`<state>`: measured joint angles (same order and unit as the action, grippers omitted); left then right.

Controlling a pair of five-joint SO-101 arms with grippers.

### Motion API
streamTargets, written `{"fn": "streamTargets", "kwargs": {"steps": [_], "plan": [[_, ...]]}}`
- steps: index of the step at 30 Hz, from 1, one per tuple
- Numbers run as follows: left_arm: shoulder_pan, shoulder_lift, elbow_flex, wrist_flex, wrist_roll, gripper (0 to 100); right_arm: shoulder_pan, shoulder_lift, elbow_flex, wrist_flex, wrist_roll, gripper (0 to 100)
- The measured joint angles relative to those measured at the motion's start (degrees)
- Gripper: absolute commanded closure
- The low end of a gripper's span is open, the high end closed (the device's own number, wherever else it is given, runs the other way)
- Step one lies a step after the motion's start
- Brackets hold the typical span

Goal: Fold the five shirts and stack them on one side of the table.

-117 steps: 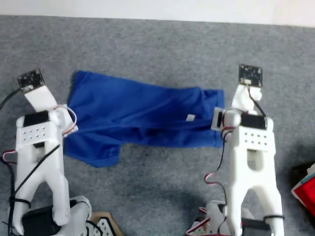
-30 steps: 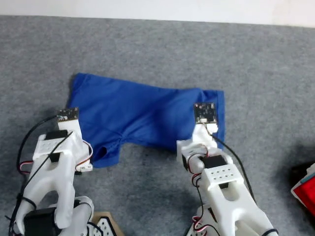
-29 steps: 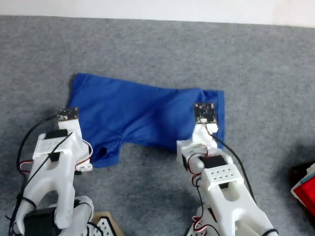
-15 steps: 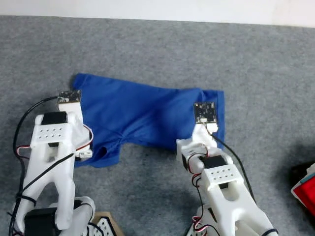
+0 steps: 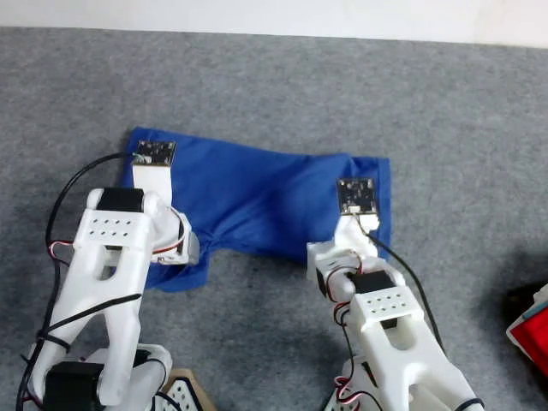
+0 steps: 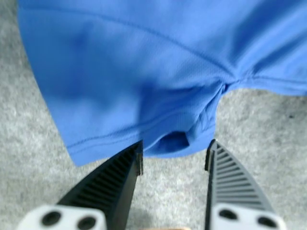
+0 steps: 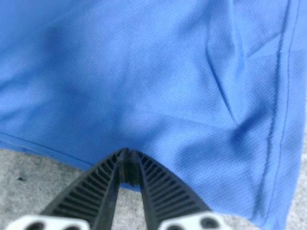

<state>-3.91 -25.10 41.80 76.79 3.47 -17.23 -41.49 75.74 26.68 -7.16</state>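
One blue shirt (image 5: 257, 197) lies partly folded across the centre of the grey table (image 5: 445, 103) in the high view. Left gripper (image 6: 173, 153): jaws apart, either side of the sleeve opening (image 6: 172, 143) at the shirt's lower-left edge. Right gripper (image 7: 128, 165): jaws pressed together on the shirt's lower hem, right of centre. Red object (image 5: 533, 330): right frame edge, well apart.

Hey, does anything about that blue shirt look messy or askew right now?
Yes. The blue shirt isn't a tidy rectangle: its sleeve juts past the near edge, puckered at the armpit, just ahead of the open left gripper.
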Motion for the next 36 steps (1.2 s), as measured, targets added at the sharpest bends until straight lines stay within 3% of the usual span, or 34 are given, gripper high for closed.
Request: {"fn": "streamTargets", "kwargs": {"steps": [15,22,36], "plan": [[0.79,0.0,9.76,-9.76,0.0,78,0.0,0.0,0.0,0.0,0.0,99.1],[0.79,0.0,10.37,-12.4,-0.35,100,0.0,0.0,0.0,0.0,0.0,99.1],[0.79,0.0,9.32,-18.55,-0.35,97,0.0,0.0,0.0,0.0,0.0,99.1]]}}
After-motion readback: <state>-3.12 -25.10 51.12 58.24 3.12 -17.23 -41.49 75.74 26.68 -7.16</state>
